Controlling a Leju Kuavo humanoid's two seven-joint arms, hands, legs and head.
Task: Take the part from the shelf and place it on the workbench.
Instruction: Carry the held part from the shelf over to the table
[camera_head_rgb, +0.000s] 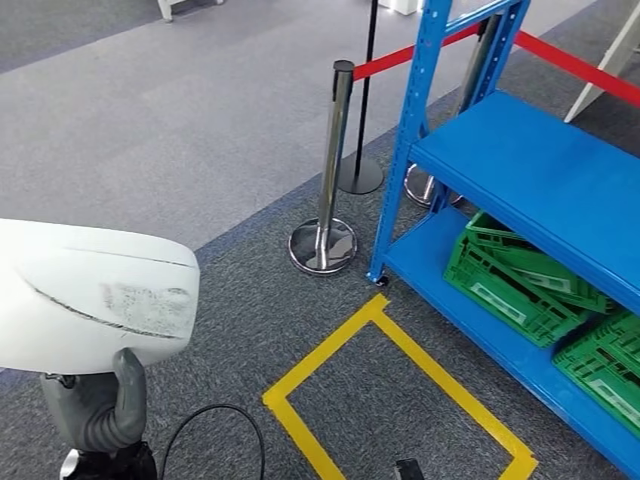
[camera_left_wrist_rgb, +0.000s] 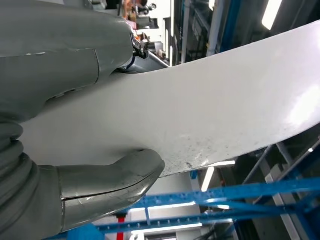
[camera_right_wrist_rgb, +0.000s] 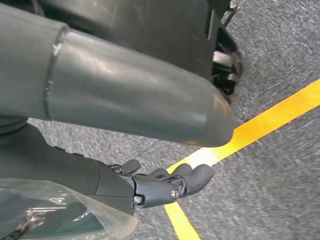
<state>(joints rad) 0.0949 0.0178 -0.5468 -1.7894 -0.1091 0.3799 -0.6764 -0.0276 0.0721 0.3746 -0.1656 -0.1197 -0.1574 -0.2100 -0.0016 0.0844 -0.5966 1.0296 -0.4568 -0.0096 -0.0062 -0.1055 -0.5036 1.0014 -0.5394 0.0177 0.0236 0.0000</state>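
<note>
Our left hand (camera_head_rgb: 98, 405) gripped the part (camera_head_rgb: 90, 295), a long, curved white panel with grey scuffs, held low at our left; our right hand (camera_right_wrist_rgb: 151, 182) hung empty over the carpet, fingers loosely apart. Ahead stood one blue shelf (camera_head_rgb: 528, 170) holding two green crates (camera_head_rgb: 521, 280), two chrome stanchions (camera_head_rgb: 328, 180) with red belt, and one yellow tape square (camera_head_rgb: 400, 390).

The part (camera_head_rgb: 90, 295), a broad white curved panel with scuffed grey marks, sits at the lower left of the head view, lying roughly level, gripped from beneath by the left hand (camera_head_rgb: 102, 405).
</note>
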